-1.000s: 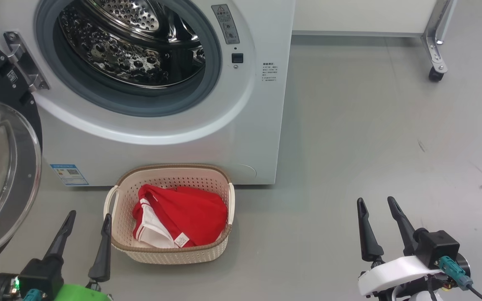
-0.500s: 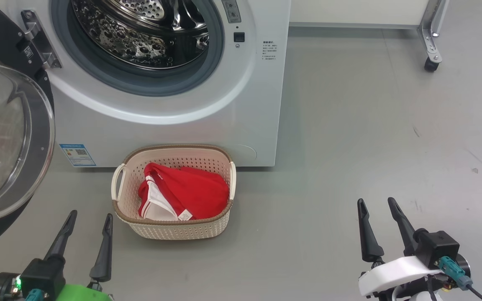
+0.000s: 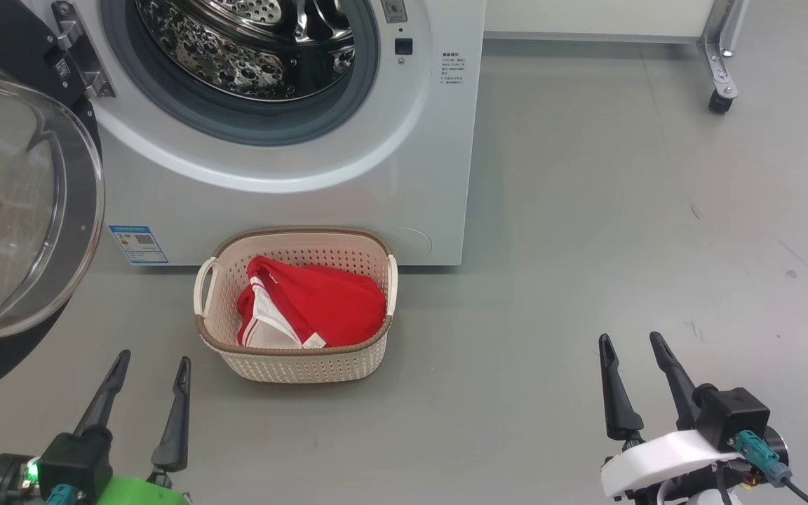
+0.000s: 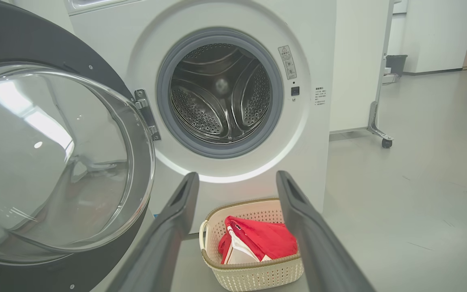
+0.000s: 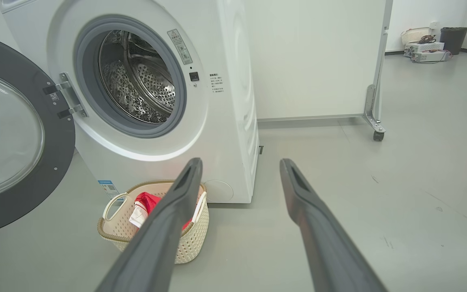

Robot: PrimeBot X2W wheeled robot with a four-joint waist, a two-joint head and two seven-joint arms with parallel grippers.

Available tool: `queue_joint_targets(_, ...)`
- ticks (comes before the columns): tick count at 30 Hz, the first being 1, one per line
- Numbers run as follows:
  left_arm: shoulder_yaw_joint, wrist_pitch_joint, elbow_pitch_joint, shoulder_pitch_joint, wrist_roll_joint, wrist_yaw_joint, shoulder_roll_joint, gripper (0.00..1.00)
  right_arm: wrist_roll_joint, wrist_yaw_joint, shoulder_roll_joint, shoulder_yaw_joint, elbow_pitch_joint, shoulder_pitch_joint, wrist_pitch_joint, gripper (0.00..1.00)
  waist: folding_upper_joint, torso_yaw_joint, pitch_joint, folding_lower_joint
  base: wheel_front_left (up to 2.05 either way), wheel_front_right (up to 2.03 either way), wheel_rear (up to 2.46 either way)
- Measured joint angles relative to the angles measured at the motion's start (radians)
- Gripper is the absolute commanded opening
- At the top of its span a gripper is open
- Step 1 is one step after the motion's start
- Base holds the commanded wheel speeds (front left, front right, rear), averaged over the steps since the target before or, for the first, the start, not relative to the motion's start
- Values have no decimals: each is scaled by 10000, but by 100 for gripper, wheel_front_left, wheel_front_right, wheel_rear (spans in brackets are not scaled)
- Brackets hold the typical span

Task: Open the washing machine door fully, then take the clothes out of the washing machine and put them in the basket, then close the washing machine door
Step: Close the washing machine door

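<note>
Head view shifted, clothes in basket

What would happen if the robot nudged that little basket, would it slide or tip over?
The basket would probably slide rather than tip: it looks low and wide, on a smooth grey floor. It is likely light, being perforated plastic holding only the red clothes, which would probably shift limply inside.

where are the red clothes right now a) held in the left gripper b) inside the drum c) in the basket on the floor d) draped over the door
c: the clothes lie bunched in the basket on the floor before the washing machine, whose drum shows bare steel.
</note>
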Motion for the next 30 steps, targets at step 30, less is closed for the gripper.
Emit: queue_joint_targets(30,-73,0,-63,24,230,0,13,100,0,0,2,79,8,0,0,100,0,-33,5,0,-4,4,0)
